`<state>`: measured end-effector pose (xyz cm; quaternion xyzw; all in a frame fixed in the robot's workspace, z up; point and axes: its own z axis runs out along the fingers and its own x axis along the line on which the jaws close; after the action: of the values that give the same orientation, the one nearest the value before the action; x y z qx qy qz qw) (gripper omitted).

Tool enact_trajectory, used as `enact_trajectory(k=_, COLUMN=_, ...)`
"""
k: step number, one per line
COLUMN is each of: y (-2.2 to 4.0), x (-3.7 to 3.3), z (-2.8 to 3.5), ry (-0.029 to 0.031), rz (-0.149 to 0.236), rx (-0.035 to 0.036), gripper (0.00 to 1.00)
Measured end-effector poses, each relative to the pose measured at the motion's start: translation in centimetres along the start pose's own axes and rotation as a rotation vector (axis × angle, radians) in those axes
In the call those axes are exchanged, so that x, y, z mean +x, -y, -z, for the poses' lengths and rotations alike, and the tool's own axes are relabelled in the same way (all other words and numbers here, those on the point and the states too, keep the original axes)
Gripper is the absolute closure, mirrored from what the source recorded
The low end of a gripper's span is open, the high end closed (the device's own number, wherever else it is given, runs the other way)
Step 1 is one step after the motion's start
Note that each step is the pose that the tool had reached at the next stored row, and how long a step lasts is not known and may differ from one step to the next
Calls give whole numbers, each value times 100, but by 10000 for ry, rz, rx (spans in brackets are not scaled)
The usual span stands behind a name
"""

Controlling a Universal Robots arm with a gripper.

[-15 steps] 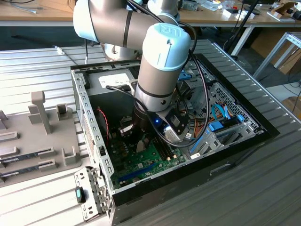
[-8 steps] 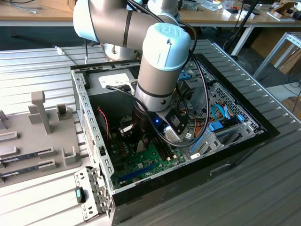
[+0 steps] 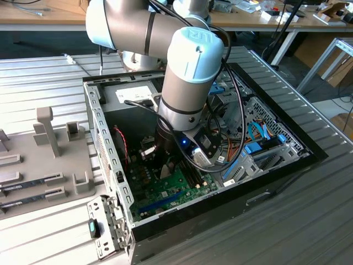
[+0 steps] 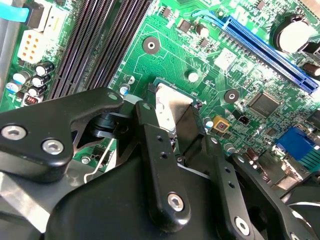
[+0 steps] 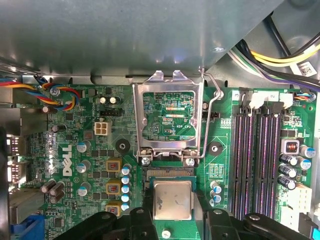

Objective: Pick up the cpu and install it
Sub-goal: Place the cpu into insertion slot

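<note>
Held the cpu [image 5: 172,200] by two opposite edges in the end effector [image 4: 172,117], closed on it, over the open socket [image 5: 170,173], at 5 o'clock from the power supply box [image 3: 135,95] in the exterior view. Judged light, stiff, fragile.

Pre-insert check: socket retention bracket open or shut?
Open. The bracket is flipped back off the socket; the cpu is not under it.

The exterior view looks down at a slant, from well back, on the open computer case [image 3: 102,138], with the arm [image 3: 187,72] entering from twelve o'clock. The first wrist view faces straight down on the motherboard [image 5: 75,150] from close by. The second wrist view sits nearer and tilted. Both share the cpu [image 5: 172,199] and the memory slots [image 5: 260,150].
</note>
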<state>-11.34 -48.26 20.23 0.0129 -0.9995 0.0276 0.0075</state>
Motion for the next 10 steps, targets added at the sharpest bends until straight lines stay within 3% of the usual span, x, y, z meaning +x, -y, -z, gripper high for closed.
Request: enact_trajectory(k=10, y=0, x=35, z=27, ry=3, rz=0, rx=-31, gripper=59)
